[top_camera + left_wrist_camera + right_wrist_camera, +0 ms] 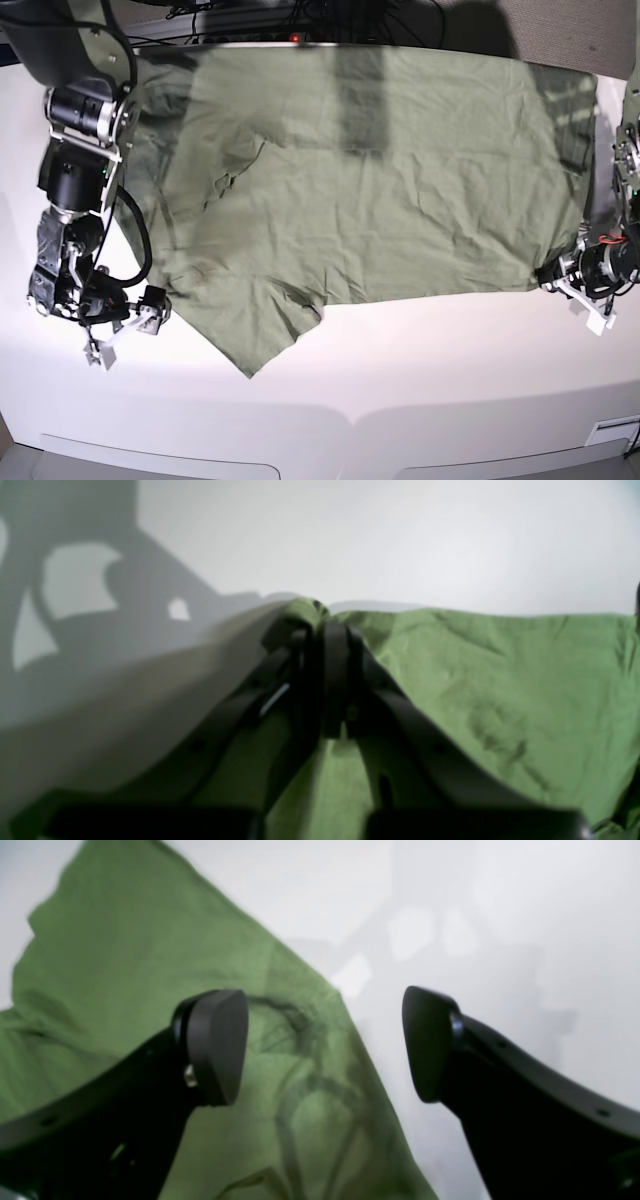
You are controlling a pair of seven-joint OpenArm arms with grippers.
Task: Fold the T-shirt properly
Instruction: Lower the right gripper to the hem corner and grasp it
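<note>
Pinching the T-shirt (380, 170) hem corner at four o'clock, the left gripper (320, 625) is clamped; the right gripper (325, 1045) at eight o'clock gapes wide

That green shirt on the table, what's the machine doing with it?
A two-armed robot is working on folding the T-shirt, which lies spread out and wrinkled on the white table. The left pincer is shut on the cloth at one bottom corner. The right pincer is wide open at the sleeve end, holding nothing yet. Only the far side has been folded in so far.
</note>
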